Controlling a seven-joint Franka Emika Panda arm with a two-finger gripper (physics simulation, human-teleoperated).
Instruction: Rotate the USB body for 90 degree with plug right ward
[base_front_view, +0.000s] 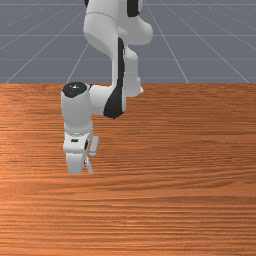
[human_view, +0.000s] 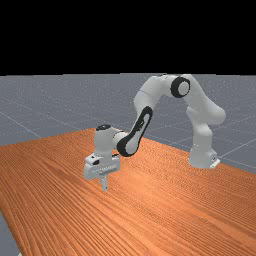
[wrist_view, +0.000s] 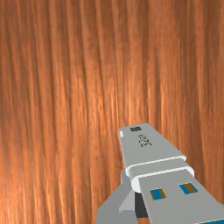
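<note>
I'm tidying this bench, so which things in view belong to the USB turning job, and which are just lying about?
For the job:
- USB stick, with its metal plug
- Panda gripper

Just there, as setting:
- wooden table
- grey floor

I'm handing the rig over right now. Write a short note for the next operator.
Gripper: over the table, on the front view's left, right at the USB body; I can't confirm a secure hold.
USB body: overlaps the gripper in the wrist view and looks tilted, its plug nearer the camera than its printed end.
Done: gripper brought to the USB body.
Left: check the hold, then likely finish the 90-degree turn with the plug rightward; I can't confirm the turn is complete.
</note>
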